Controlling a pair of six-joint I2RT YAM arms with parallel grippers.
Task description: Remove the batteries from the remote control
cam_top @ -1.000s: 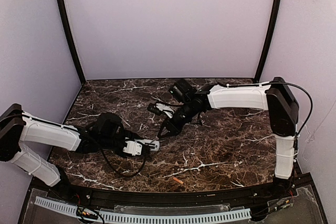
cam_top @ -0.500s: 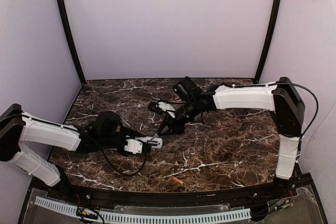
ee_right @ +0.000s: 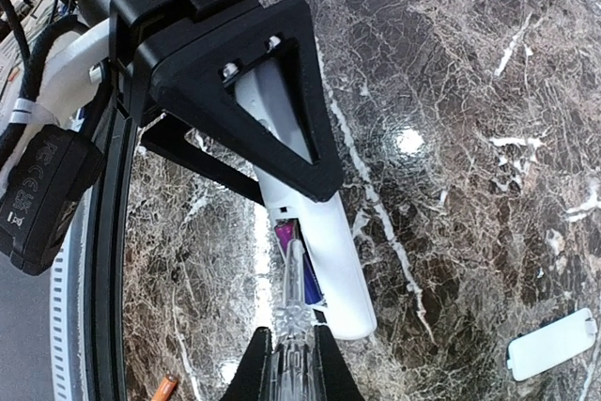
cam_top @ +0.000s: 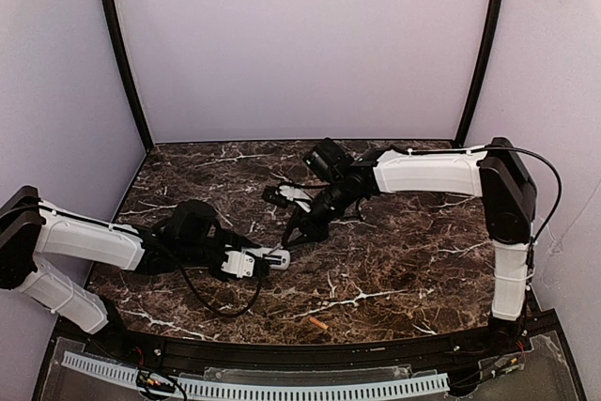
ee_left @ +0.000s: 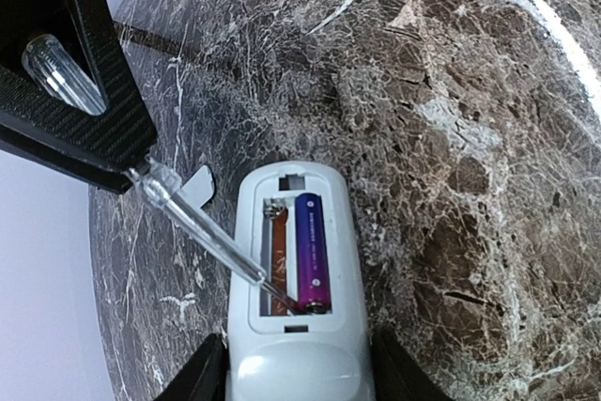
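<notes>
Nearest the arm bases, a small orange cylindrical battery (cam_top: 318, 324) lies loose on the dark marbled stone table (cam_top: 404, 260), well apart from the remote; this cell is judged to be already unloaded.

Next outward, the left gripper (ee_left: 299, 375) is clamped at a middling width on the sides of the slim white plastic remote control (ee_left: 340, 232); the compartment faces up with its cover off; one slot is bare and shows a brown contact strip; the other slot holds a purple cylindrical battery (ee_left: 311, 253).

Beyond that, the right gripper (ee_right: 289, 368) is pinched nearly shut on a clear plastic pick (ee_right: 294, 279); the pick's tip sits inside the compartment, at the battery end nearest the left gripper, touching it or just beside it.

Farther out, a small flat white cover piece (ee_right: 554, 343) lies on the table, apart from the remote.

Step in hand: levering out the last seated cell. The next move calls for working the tip under that end and lifting, with the remote held steady; a slip could skid the tip off the cell.
</notes>
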